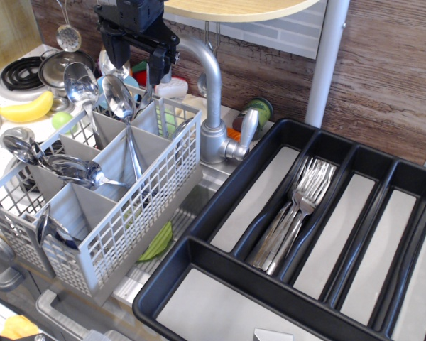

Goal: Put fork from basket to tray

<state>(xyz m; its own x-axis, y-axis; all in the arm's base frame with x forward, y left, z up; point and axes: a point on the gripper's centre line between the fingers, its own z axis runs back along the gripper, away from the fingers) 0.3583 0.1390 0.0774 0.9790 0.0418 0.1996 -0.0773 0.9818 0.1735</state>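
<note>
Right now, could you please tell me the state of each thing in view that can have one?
hand: above the basket's back compartments, fingers apart, nothing visibly held.
basket: upright, spoons standing in several compartments.
spoons: bowls up, handles down in the basket.
tray: one long compartment filled, the others in view bare.
forks: lying bunched in that tray compartment.
faucet: no water seen running.

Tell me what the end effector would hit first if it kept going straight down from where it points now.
Probably the far end of the basket: the end effector points down over the back compartments, close to the upright spoons. One view leaves depth unclear, so it could touch a spoon first.
</note>
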